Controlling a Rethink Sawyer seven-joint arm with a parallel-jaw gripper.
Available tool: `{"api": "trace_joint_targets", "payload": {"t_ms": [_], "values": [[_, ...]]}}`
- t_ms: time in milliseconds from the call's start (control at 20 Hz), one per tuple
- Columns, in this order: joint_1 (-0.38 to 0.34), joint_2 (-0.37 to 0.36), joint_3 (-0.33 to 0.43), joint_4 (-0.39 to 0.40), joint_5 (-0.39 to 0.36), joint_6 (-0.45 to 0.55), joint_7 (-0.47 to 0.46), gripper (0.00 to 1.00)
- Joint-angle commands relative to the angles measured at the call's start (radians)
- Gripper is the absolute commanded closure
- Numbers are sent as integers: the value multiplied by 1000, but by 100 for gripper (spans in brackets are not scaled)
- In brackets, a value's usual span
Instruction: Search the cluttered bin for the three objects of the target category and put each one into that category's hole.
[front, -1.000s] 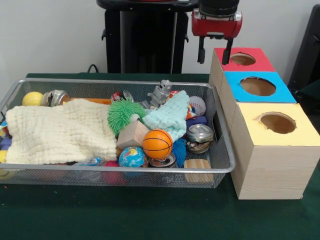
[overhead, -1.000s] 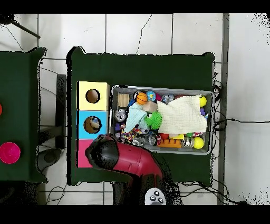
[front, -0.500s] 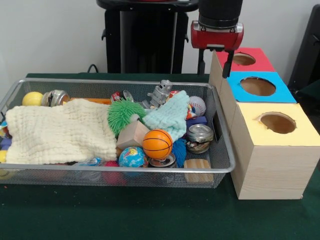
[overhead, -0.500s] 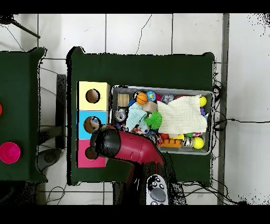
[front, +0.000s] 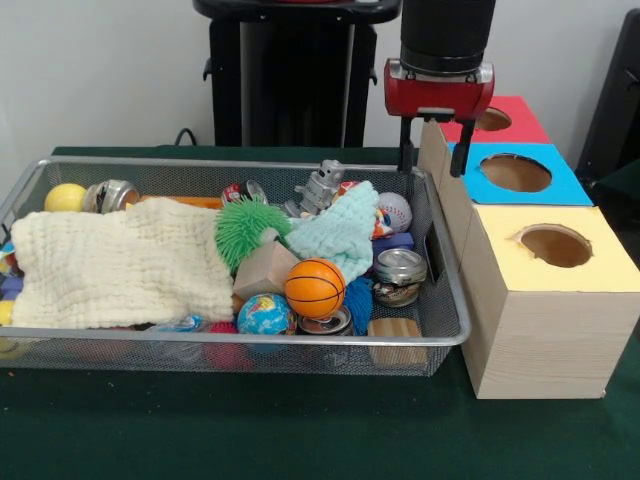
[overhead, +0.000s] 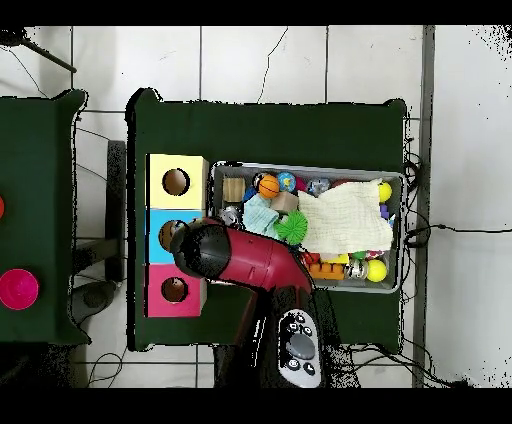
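Shifted from red box toward bin (front: 440, 300), claw (front: 434, 160) hangs vertical, empty, fingers spread.

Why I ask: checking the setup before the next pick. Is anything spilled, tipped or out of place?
Nothing has spilled: the clutter sits inside the wire mesh bin. The red, blue and yellow-topped wooden box stands square beside it. The open black-fingered gripper hangs empty above.

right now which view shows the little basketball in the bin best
The front view: the basketball sits unobstructed atop the clutter near the bin's front rim, its black seams plain. The overhead view shows it only as a tiny orange dot beside a wooden block.
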Motion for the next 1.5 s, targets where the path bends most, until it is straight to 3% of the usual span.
{"api": "trace_joint_targets", "payload": {"t_ms": [50, 350, 700, 1250, 1500], "values": [[-52, 77, 43, -129, 13, 117, 147, 0], [-145, 79, 131, -2, 13, -58, 115, 0], [-218, 25, 174, 148, -22, -138, 131, 0], [-188, 123, 184, 175, -39, -256, 165, 0], [-178, 210, 210, 178, -36, -386, 201, 0]]}}
